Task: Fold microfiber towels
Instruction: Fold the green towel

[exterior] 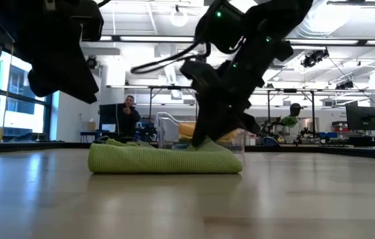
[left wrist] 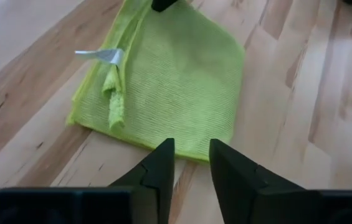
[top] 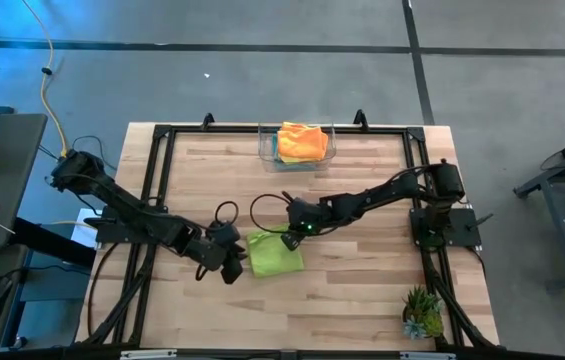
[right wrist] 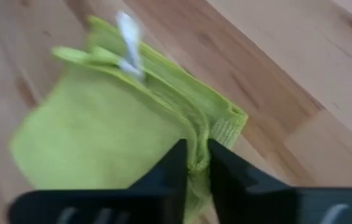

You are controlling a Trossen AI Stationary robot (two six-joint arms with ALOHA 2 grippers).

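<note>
Near the middle of the bench [top: 362,300], the folded lime green towel [top: 275,252] lies flat. At its one o'clock corner the right pincer [right wrist: 195,163] is clamped on a fold of the cloth. At the towel's nine o'clock edge the left pincer [left wrist: 191,163] hovers with fingers slightly apart, holding nothing. Orange towel [top: 302,140] sits in the clear bin [top: 265,150] at twelve o'clock.
</note>
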